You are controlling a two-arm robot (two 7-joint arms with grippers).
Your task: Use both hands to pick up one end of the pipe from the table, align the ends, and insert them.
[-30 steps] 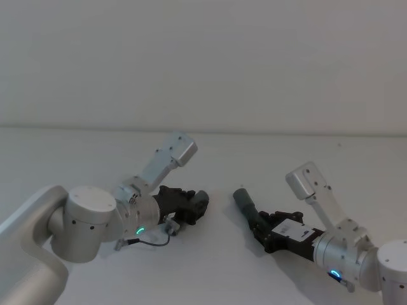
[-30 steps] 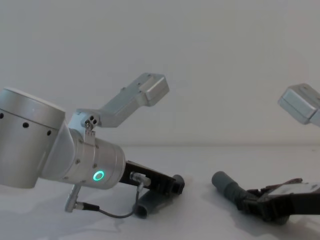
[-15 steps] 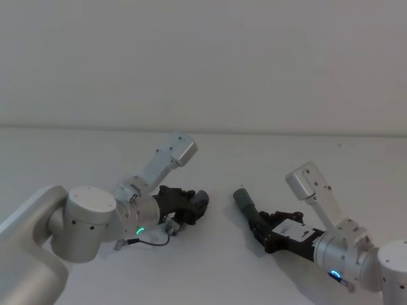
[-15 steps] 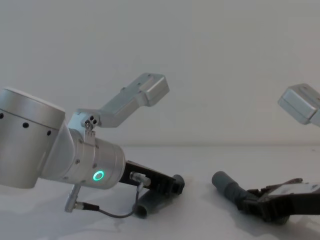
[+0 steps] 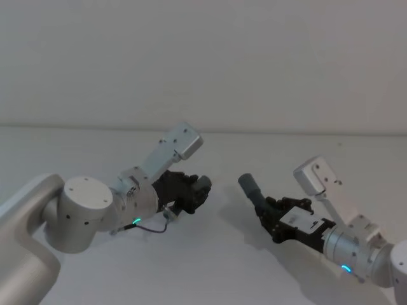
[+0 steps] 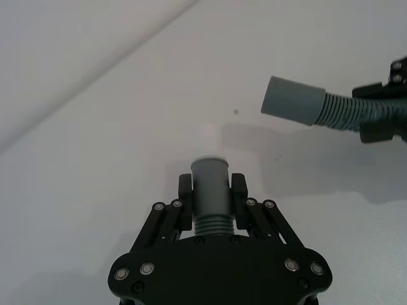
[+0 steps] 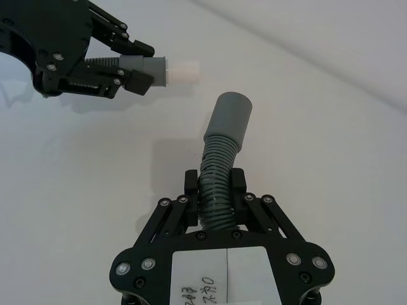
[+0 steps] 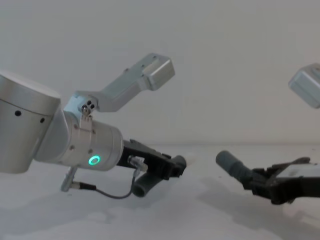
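Observation:
My left gripper [image 5: 194,194] is shut on the dark grey elbow [image 6: 210,190], just above the white table [image 5: 210,267]. The elbow's narrow tip [image 7: 159,68] has a pale end and sticks out past the fingers, and its curved part [image 8: 142,184] hangs below the gripper. My right gripper [image 5: 270,208] is shut on the ribbed corrugated hose [image 7: 216,171], whose smooth wider cuff [image 5: 249,185] rises toward the left gripper. The tip and the cuff [image 6: 292,101] face roughly toward each other with a clear gap between them. In the chest view the left gripper [image 8: 172,165] is a little higher than the right gripper [image 8: 255,180].
A pale grey wall [image 5: 203,63] rises behind the table's far edge. Each wrist carries a silver camera bracket, at the left [image 5: 181,143] and at the right [image 5: 316,175]. A thin cable [image 8: 107,195] loops under the left wrist.
Both grippers have risen with their pieces, lifting them off the table. The right gripper with the hose has also shifted a little to the right.

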